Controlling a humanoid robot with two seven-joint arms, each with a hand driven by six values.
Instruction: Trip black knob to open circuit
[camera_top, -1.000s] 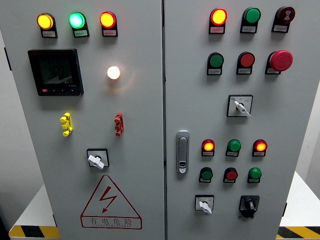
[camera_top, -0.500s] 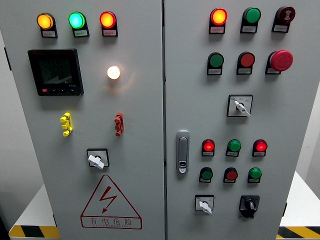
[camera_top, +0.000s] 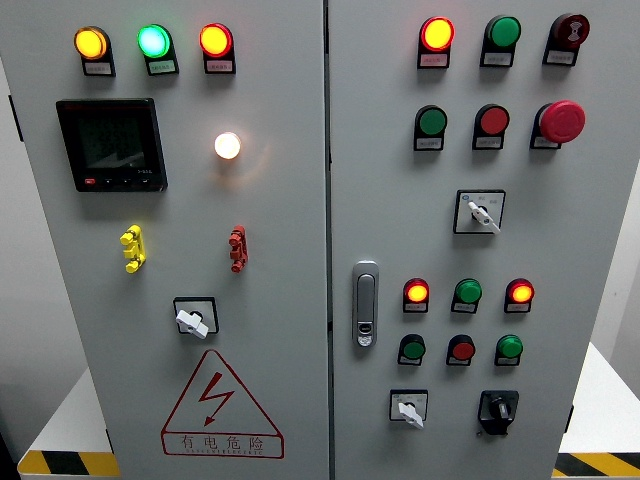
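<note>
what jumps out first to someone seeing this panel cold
The glowing white lamp on the left door pulls the eye first, below a lit row of amber, green and red lights at top left. Next come the big red mushroom button at upper right and the red warning triangle at lower left. The black knob sits quietly at bottom right; no hand is in view.
</note>
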